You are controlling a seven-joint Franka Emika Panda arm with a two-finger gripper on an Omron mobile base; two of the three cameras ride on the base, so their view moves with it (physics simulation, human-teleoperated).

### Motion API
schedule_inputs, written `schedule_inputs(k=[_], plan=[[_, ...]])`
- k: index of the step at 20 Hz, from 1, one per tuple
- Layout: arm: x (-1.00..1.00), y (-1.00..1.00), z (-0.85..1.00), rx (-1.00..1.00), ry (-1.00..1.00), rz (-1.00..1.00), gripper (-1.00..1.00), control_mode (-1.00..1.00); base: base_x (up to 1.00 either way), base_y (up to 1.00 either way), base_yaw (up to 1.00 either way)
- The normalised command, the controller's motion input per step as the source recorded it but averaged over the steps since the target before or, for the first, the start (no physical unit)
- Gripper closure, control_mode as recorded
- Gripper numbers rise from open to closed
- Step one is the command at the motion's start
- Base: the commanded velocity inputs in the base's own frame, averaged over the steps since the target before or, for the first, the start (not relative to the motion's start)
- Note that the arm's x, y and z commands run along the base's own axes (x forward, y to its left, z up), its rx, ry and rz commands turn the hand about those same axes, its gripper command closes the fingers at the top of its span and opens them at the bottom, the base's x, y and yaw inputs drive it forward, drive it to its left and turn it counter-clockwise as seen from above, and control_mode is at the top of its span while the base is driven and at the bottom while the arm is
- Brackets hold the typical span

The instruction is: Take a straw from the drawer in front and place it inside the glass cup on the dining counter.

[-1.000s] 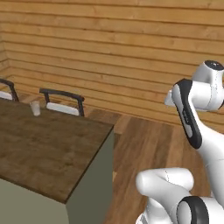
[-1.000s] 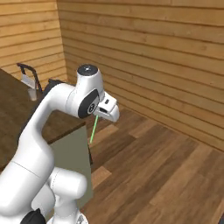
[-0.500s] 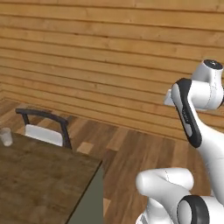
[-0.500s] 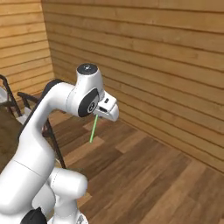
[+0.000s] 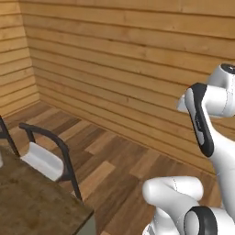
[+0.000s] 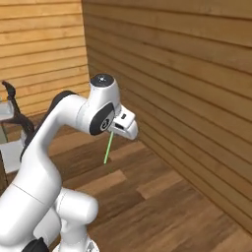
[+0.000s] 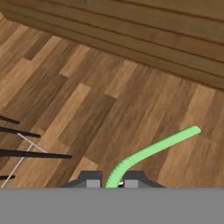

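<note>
Right base view: the two-finger gripper [image 6: 116, 133] is clamped on the thin bright green straw [image 6: 107, 149]. The view has swung since a moment ago, sliding the dark brown wood-plank dining counter [image 5: 32, 202] mostly out of frame, so delivery waits.

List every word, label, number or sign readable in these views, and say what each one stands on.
None: no writing, number or sign shows on the straw, the gripper, the dining counter, the chair, the wooden wall or the plank floor.
</note>
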Motion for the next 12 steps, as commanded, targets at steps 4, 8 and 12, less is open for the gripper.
schedule_inputs(k=[4, 8, 12], plan=[[0.0, 0.0, 0.0, 0.0, 0.0, 0.0, 1.0, 1.0, 0.95, -0.49, 0.61], [0.0, 0.0, 0.0, 0.0, 0.0, 0.0, 1.0, 1.0, 0.87, -0.5, 0.62], [0.0, 0.0, 0.0, 0.0, 0.0, 0.0, 1.0, 1.0, 0.76, -0.55, 0.63]])
